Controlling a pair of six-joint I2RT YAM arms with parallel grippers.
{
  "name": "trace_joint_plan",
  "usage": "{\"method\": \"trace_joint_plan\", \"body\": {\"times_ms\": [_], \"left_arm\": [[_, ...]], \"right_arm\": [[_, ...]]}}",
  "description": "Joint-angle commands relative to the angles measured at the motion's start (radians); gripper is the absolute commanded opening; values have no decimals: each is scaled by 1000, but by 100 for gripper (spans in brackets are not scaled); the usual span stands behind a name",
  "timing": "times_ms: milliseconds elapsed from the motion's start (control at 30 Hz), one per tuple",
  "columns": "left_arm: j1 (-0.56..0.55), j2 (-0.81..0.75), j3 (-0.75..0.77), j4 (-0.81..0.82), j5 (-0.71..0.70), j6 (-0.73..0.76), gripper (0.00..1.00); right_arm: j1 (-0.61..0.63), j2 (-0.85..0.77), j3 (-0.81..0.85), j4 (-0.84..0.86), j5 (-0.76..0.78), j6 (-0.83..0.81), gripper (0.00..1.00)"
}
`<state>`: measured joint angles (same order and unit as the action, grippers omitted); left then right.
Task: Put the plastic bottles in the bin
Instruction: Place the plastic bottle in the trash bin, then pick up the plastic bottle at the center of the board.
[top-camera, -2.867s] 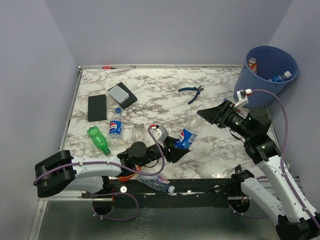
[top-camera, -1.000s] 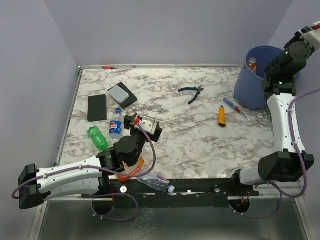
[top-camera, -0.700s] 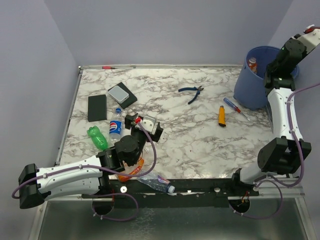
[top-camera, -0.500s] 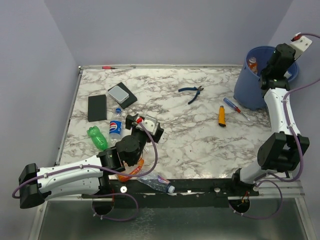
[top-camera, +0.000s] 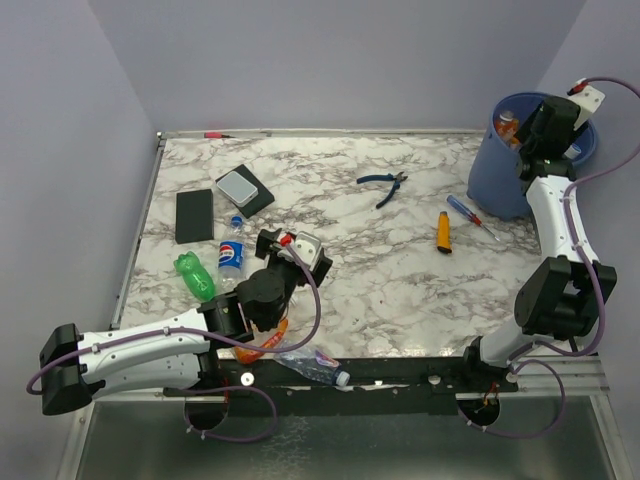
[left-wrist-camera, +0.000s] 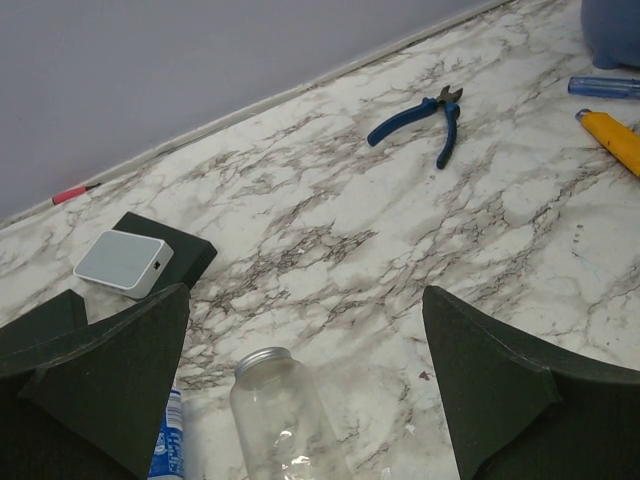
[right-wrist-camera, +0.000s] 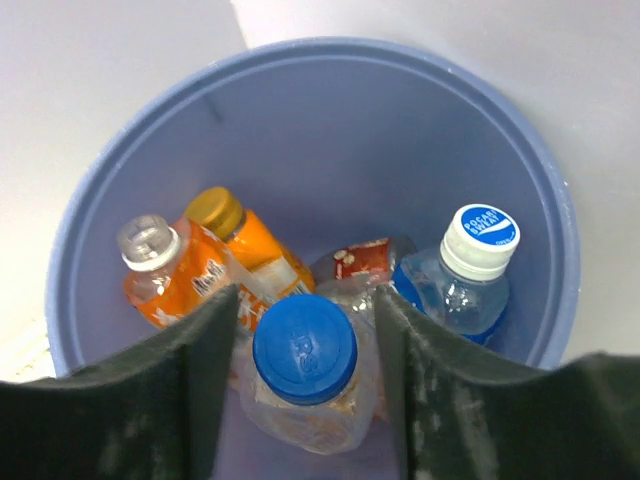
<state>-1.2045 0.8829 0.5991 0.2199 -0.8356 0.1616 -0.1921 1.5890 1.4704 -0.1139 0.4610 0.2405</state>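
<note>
While the right tool (right-wrist-camera: 305, 296) hangs in the mouth of the round blue plastic bin (right-wrist-camera: 400, 140), the task is judged roughly half done. The smooth-walled bin holds an orange bottle with a gold cap (right-wrist-camera: 245, 245), an orange bottle with a clear cap (right-wrist-camera: 160, 270), a red-labelled clear bottle (right-wrist-camera: 360, 258) and a clear bottle with a white-and-blue cap (right-wrist-camera: 470, 262). A crinkled clear bottle with a blue cap (right-wrist-camera: 304, 350) sits between that tool's fingers; whether it is pinched or loose cannot be told.

Left on the glossy marbled tabletop (top-camera: 400, 285):
- a green bottle (top-camera: 196, 277)
- a blue-labelled bottle (top-camera: 231, 256)
- a smooth clear bottle with a silvery neck (left-wrist-camera: 280, 420)
- an orange-tinted bottle (top-camera: 262, 347), partly under the left arm
- a crushed clear bottle (top-camera: 312, 368) at the near edge

The left tool (left-wrist-camera: 305, 300) gapes wide, holding nothing, above the silvery-necked one.
</note>
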Motion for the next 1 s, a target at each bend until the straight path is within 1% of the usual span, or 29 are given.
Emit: {"method": "trace_joint_plan", "body": {"times_ms": [0,67,200,433,533,600,667,733,800,867,967], "left_arm": [[-1,8,31,-25,27,-17,99],[-1,9,33,-27,29,-17,99],[-1,9,34,-30,28,-18,99],[-1,15,33,-30,27,-23,99],[0,21,33,-30,27,-26,99],[-1,21,34,-33,22,-28,99],[-1,18,34,-32,11,-30,99],[-1,16,32,-26,-5,-31,99],[-1,17,29,-17,-24,-31,99],[-1,25,29,-17,-45,-33,99],[0,47,45,-43,-78,-50,99]], "right_arm": [[-12,5,-3,-69,-38,23,66],[-12,-4,21,-71,-38,26,72],[-12,-17,110,-100,-37,36,79],[-12,-100,233,-96,-57,89,81],[-12,-151,228,-89,-71,128,80],[-12,-201,177,-64,-114,170,77],[-11,-270,92,-25,-211,239,73],[-9,-347,-24,46,-370,316,69],[27,-415,-149,132,-543,396,68],[145,-473,-247,162,-592,408,68],[392,-510,-342,142,-558,327,69]]}}
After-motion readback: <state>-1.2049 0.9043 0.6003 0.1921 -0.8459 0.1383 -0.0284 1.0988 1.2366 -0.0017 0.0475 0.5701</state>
